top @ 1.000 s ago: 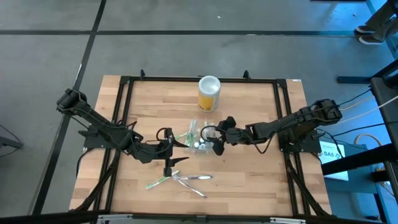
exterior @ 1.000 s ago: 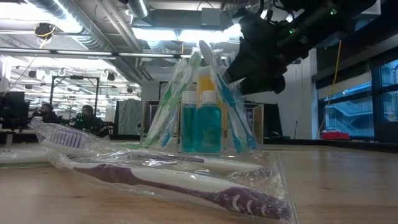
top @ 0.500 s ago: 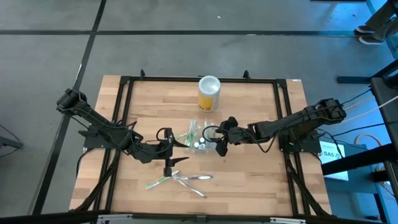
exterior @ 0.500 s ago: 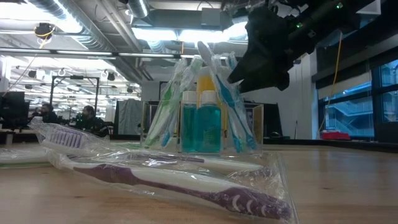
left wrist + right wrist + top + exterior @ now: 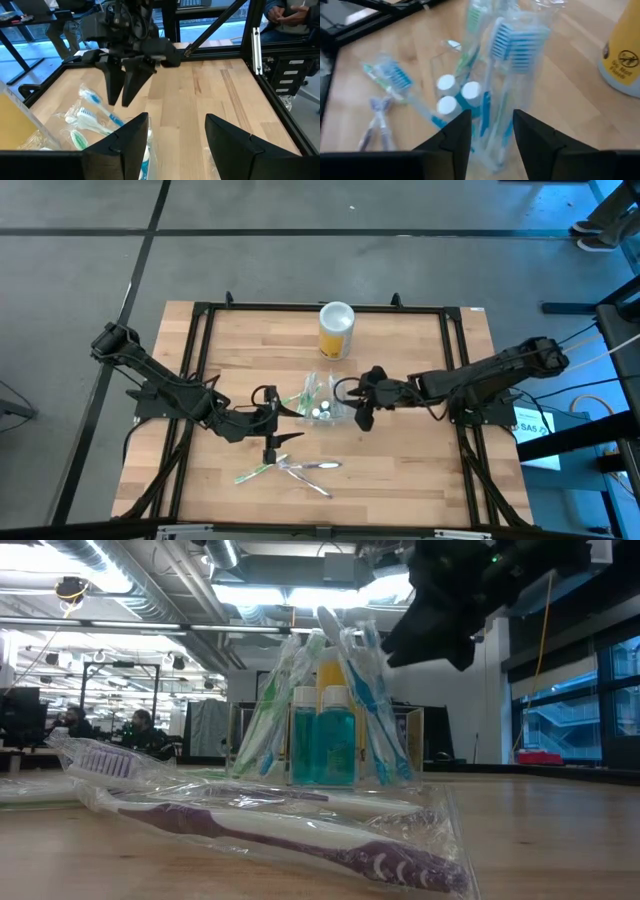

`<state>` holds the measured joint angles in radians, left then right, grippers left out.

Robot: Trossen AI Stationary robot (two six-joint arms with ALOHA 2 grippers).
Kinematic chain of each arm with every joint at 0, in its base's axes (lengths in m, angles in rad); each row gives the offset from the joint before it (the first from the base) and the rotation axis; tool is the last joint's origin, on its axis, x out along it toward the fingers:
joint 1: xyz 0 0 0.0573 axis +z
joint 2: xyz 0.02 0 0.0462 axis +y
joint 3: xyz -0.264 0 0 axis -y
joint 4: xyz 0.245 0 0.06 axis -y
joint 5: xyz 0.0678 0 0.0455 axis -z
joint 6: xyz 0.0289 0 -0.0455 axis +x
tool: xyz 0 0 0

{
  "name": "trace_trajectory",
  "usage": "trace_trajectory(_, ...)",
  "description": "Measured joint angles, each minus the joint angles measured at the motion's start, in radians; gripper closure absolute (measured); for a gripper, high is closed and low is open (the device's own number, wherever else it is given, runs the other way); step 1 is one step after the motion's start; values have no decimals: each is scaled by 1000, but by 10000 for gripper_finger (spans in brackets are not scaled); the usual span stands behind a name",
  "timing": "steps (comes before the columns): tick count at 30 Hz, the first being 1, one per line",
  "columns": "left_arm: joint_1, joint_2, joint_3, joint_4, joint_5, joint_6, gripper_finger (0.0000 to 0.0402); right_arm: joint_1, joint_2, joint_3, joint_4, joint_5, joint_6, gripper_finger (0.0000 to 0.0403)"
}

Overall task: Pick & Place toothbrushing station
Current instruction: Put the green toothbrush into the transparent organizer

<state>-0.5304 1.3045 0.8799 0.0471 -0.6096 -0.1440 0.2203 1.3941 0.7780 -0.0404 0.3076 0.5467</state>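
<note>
1. our right gripper (image 5: 363,420) hangs empty, fingers apart, beside the toothbrushing station (image 5: 318,400).
2. the station stands between it and our left gripper (image 5: 275,412), also parted and empty.

The toothbrushing station (image 5: 320,398) stands mid-table and is crowded on both flanks: the right gripper (image 5: 364,418) hangs just beside it, fingers apart and empty, and the left gripper (image 5: 283,408) sits close on the opposite side, fingers spread. Behind the station, the yellow canister (image 5: 336,330) blocks the far lane. In front of the station, wrapped loose toothbrushes (image 5: 290,468) clutter the near boards. Off to the right of the station, beyond the right arm, the wood lies bare.
</note>
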Motion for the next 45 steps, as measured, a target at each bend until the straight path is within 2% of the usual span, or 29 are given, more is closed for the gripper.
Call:
trace_trajectory(5, 0, 0, 0, -1, 0, 0, 208, 13, -46, 0, -50, -35, 20, 274)
trace_trajectory(15, 0, 0, 0, -2, 0, 0, 208, 79, -116, 0, -76, -37, 22, 314)
trace_trajectory(29, 0, 0, 0, -2, 0, 0, 208, 122, -119, 0, -72, -38, -5, 361)
trace_trajectory(45, 0, 0, 0, -26, 26, 0, 208, 122, -119, 0, -65, -63, -9, 380)
